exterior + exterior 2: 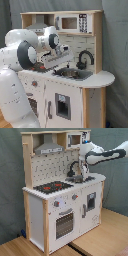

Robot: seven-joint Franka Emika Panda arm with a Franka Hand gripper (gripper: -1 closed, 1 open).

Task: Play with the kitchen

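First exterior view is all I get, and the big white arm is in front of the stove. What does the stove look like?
Observer: In the second exterior view the stovetop is black with red rings.
Operator: Where is the gripper?
Observer: The gripper hangs over the sink, close beside the black faucet.
Operator: Is there an oven?
Observer: Yes. The oven door has a window and sits shut below the stovetop, with knobs above it.
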